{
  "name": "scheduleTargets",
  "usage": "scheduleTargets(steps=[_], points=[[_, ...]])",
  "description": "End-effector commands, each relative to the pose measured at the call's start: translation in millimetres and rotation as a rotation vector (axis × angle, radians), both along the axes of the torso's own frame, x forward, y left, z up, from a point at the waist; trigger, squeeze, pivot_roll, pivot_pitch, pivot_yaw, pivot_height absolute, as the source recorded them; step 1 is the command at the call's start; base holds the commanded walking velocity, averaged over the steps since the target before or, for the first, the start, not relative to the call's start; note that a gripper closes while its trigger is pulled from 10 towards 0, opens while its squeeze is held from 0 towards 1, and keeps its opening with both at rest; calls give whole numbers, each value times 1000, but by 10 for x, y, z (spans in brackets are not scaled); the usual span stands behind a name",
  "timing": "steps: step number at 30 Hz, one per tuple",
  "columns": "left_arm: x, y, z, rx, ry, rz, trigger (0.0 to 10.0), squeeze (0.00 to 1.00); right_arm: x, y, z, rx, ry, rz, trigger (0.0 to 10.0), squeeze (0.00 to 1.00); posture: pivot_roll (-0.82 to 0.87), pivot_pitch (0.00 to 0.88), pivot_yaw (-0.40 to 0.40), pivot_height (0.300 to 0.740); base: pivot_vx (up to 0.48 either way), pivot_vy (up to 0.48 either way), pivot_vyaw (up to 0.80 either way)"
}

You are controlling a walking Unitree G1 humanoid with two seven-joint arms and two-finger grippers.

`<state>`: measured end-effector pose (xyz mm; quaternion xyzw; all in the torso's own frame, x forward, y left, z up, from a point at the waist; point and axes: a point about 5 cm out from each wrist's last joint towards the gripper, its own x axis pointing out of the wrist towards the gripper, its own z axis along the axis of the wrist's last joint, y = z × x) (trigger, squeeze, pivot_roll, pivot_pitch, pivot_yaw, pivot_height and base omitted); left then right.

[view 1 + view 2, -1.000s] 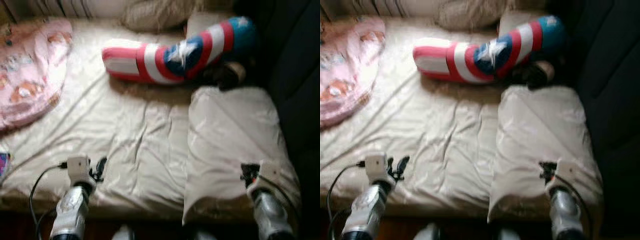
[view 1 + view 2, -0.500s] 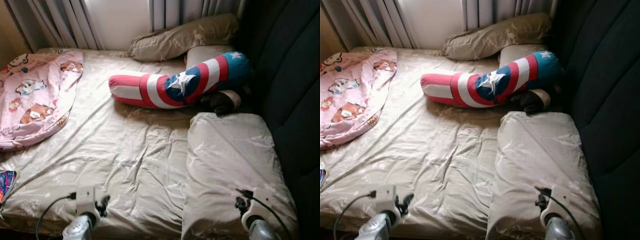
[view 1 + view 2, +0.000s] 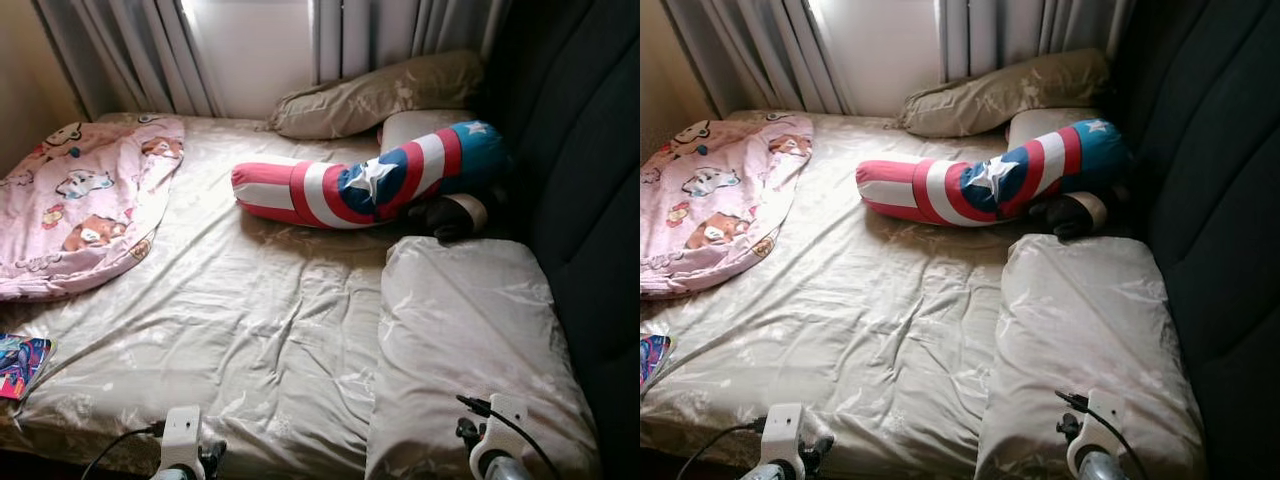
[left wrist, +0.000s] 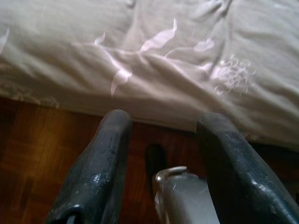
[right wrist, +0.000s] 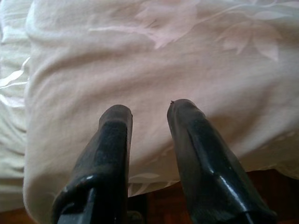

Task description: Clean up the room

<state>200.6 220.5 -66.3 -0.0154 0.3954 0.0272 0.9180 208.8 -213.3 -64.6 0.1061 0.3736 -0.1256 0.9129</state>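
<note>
A beige-sheeted bed lies before me. On it a pink cartoon blanket is bunched at the left, and a red, white and blue starred bolster lies across the far middle. A beige pillow rests at the near right. My left gripper hangs open at the bed's near edge, above the wooden floor. My right gripper is open just over the near pillow, nothing between its fingers. Both wrists show low in the left eye view, the left wrist and the right wrist.
Another beige pillow leans by the curtains at the far side. A small dark object sits under the bolster's right end. A colourful booklet lies at the bed's left edge. A dark padded headboard runs along the right.
The view has tilted up and sharpened, bringing curtains and the far pillow into sight. Both arms sit lower in the picture; nothing on the bed has moved.
</note>
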Motion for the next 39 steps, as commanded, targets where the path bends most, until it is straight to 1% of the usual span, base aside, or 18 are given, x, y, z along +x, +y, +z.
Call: scheduleTargets(steps=[1, 2, 3, 6, 9, 12, 14, 16, 18, 20, 26, 39], points=[[-97, 116, -29, 23, 37, 0, 10000, 0, -3, -35, 0, -5, 17, -1, 10000, 0, -36, 0, -11, 740, 0, 0, 0], [-104, 124, -30, 24, 39, 0, 10000, 0, -2, -37, 1, -6, 17, 0, 10000, 0, -36, 0, -11, 740, 0, 0, 0], [-152, 165, -45, 33, 56, 1, 10000, 0, -12, -65, -1, -8, 25, -13, 10000, 0, -37, 0, -7, 740, 0, 0, 0], [-216, 212, -67, 41, 80, 6, 10000, 0, -24, -85, -5, -10, 33, -20, 10000, 0, -40, 0, -6, 740, 0, 0, 0], [-274, 238, -89, 48, 103, 6, 10000, 0, -32, -65, -15, -10, 41, -21, 10000, 0, -35, 0, -5, 740, 0, 0, 0], [-291, 244, -96, 50, 109, 7, 10000, 0, -32, -44, -20, -9, 43, -20, 10000, 0, -32, 0, -4, 740, 0, 0, 0], [-287, 229, -99, 50, 111, 3, 10000, 0, -11, -33, -9, -1, 31, -30, 10000, 0, -41, 0, 0, 740, 0, 0, 0], [-261, 159, -108, 51, 115, -18, 10000, 0, 22, -33, 10, -1, 21, -35, 10000, 0, -49, 0, 4, 740, 0, 0, 0], [-254, 135, -111, 52, 116, -25, 10000, 0, 24, -36, 12, -1, 18, -39, 10000, 0, -48, 0, 4, 740, 0, 0, 0], [-227, 67, -117, 50, 115, -37, 10000, 0, 18, -43, 9, -7, 25, -40, 10000, 0, -38, 0, 0, 740, 0, 0, 0], [-220, 50, -119, 50, 117, -36, 10000, 0, -7, -30, -11, -8, 44, -30, 10000, 0, -29, 0, -8, 740, 0, 0, 0], [-202, 64, -108, 45, 109, -15, 10000, 0, 1, -33, -10, -13, 61, -16, 10000, 0, -19, 11, -17, 740, 0, 0, 0]])
